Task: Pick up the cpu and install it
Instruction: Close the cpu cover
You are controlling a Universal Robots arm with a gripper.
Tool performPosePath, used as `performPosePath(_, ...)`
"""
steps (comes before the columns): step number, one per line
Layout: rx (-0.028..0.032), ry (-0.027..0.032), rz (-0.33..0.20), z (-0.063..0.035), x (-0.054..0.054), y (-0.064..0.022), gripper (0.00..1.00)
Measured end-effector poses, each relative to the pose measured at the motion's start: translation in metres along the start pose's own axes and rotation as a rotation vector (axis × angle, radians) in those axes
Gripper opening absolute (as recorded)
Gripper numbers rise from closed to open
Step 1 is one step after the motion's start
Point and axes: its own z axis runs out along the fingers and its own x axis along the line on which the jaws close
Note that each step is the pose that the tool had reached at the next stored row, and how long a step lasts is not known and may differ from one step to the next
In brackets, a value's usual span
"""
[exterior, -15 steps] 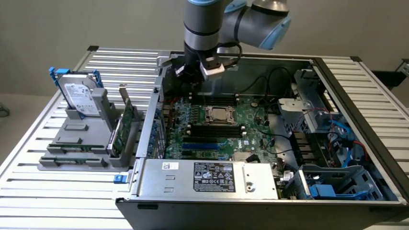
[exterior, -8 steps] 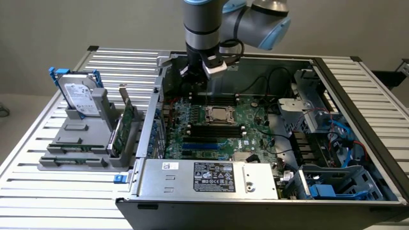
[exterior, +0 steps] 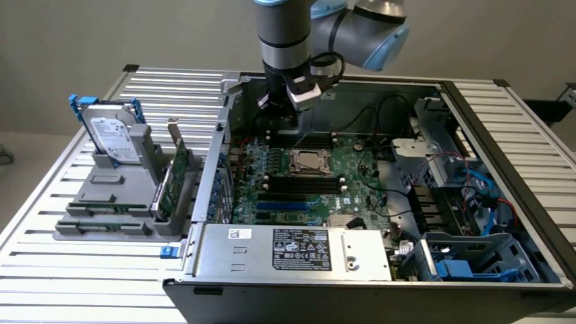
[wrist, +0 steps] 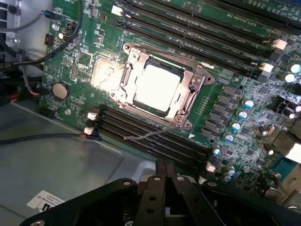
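The cpu is seen lying flat inside the metal socket frame on the motherboard. Its shiny top is washed out by glare, so no marking can be read. The gripper is held above the board, apart from the chip, with its fingers pressed together and nothing between them. Its black body is cut off by the edge of the wrist view. Black memory slots are packed close along two sides of the socket, and a thin wire lever is laid across the nearer row. A black cable is run over the grey floor beside the board. In the exterior view the arm is lowered into the open computer case, near the wall on the exterior view's left. The other side is crowded by metal brackets. The gripper's lower end is hard to make out there against the dark interior. A hard drive is stood in a grey holder on the slatted table, outside the case.
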Motion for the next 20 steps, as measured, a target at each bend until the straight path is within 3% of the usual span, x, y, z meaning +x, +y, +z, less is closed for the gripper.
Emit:
performPosePath(3,-0.0114,0.0135,0.007,0.0018,0.0,0.0003,0.11)
performPosePath(7,-0.0219,0.0187,0.016,0.0068,-0.001,0.0015,0.11)
performPosePath(10,-0.0324,0.0172,0.02,0.0102,-0.002,0.0026,0.11)
performPosePath(16,-0.0608,0.0072,0.017,0.015,-0.004,0.004,0.11)
performPosePath(20,-0.0665,0.0049,0.017,0.0213,-0.005,0.0053,0.11)
